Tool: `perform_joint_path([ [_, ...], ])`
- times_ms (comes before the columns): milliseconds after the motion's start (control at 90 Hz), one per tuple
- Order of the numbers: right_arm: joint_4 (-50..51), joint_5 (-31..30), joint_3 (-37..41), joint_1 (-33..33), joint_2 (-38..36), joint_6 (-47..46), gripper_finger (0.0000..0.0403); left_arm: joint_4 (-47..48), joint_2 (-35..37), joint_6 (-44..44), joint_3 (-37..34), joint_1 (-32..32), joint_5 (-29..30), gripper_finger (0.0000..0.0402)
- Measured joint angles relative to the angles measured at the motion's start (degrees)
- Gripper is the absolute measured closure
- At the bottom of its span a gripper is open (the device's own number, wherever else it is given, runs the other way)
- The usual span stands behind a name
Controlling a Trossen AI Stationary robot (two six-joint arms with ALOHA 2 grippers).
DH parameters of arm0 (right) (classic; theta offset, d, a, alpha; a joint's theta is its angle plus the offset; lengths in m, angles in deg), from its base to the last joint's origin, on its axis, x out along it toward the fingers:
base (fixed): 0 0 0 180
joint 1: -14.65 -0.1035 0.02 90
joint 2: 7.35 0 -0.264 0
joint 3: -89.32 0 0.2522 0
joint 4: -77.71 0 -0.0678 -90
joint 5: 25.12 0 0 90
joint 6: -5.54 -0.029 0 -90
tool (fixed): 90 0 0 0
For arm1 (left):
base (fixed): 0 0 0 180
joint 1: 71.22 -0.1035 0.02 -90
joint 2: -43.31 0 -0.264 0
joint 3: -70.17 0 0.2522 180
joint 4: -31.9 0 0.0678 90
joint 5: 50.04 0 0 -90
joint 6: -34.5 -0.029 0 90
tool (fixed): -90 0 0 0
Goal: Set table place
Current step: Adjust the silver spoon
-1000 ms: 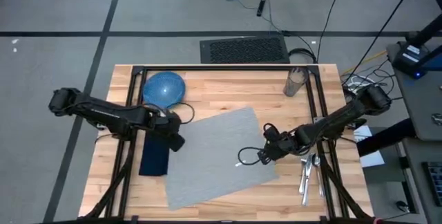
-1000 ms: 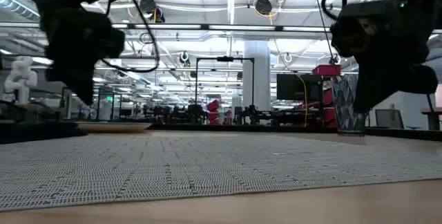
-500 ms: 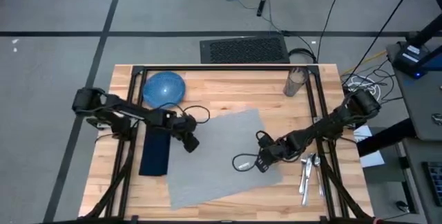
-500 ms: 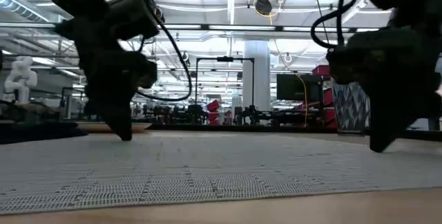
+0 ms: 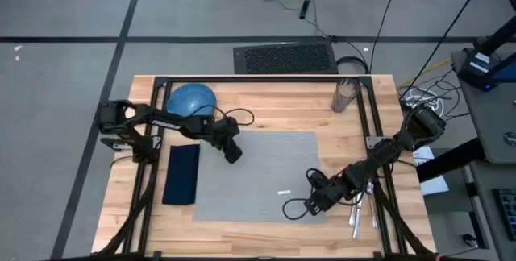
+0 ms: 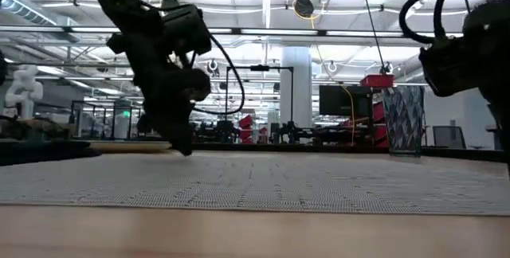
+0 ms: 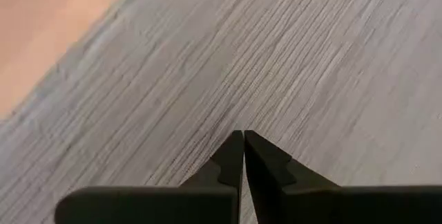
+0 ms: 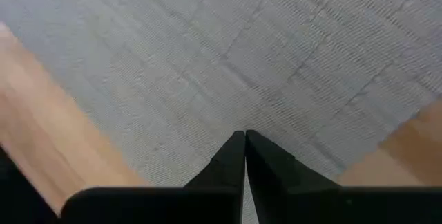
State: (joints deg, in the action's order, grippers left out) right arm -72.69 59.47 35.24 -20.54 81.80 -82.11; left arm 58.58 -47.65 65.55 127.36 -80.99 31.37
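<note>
Left hand [image 5: 234, 155] and right hand [image 5: 311, 206], both closed, pin opposite corners of flat light-grey fabric placemat [image 5: 254, 176] mid wooden bench [image 5: 266, 104]; uneven dragging risks bunching or skewing it.

High view: straight down over the whole table [image 5: 266, 108]. Low view: level at tabletop height, facing the room, mat [image 6: 263, 182] close in front. Wrist views: pressed close over the mat, past closed fingers. Mat shared by all four.
</note>
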Motion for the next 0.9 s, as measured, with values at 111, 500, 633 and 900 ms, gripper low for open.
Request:
perform_joint_path([
  [111, -1.2, -2.6, -0.4, -0.2, -1.2, -0.3, 0.0403, -0.1, 0.0, 0.1, 1.5, 1.6, -1.7, 0.0402],
  [500, -0.9, -12.6, -4.2, 6.0, -8.7, 9.9, 0.0403, -0.6, 0.1, -1.7, 7.9, 7.0, -1.1, 0.0402],
  [633, -1.0, -12.7, -5.1, 10.7, -11.9, 16.2, 0.0403, -0.5, 0.1, -4.5, 9.3, 6.7, -0.9, 0.0402],
  [900, -1.0, -12.6, -7.4, 22.0, -18.1, 28.5, 0.0403, -0.2, 0.2, -8.1, 10.1, 5.4, -0.9, 0.0402],
])
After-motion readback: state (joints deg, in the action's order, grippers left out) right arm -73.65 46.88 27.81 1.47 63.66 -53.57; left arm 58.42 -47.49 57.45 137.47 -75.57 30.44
